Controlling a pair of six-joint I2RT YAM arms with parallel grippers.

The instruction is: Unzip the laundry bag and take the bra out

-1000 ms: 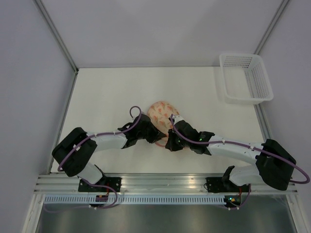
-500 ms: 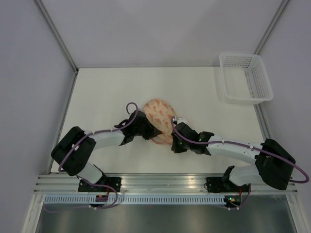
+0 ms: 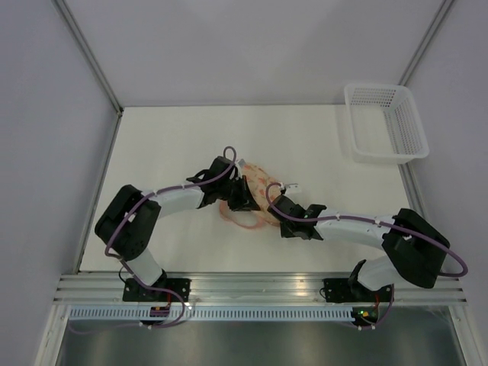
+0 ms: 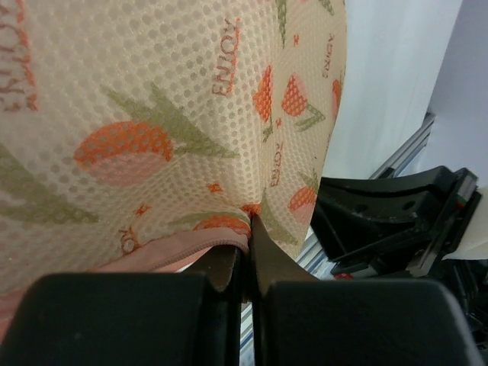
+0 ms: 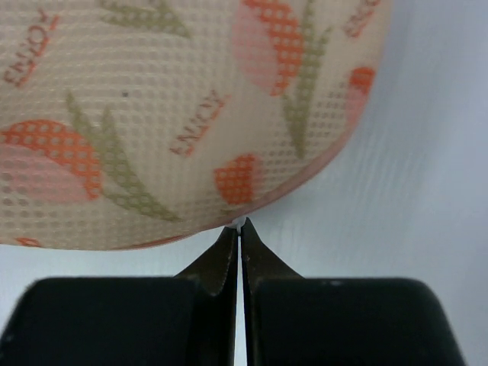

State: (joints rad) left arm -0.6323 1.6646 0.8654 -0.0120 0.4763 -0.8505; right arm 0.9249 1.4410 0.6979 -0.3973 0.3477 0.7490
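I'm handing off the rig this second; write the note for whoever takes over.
Left pincer: shut on the laundry bag at its pink rim.
Right pincer: shut at the rim on a tiny white bit, likely the zipper pull.
Bag is mid-table; bra not in view.
Done: both grips set.
To do: unzip as far as needed, take out the bra.

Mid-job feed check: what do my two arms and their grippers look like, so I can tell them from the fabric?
The left arm and right arm match: white tubular links between bulky black joint housings, with a purple cable running along each. The left gripper and right gripper have matte black blocky bodies and black fingers tapering to thin points.
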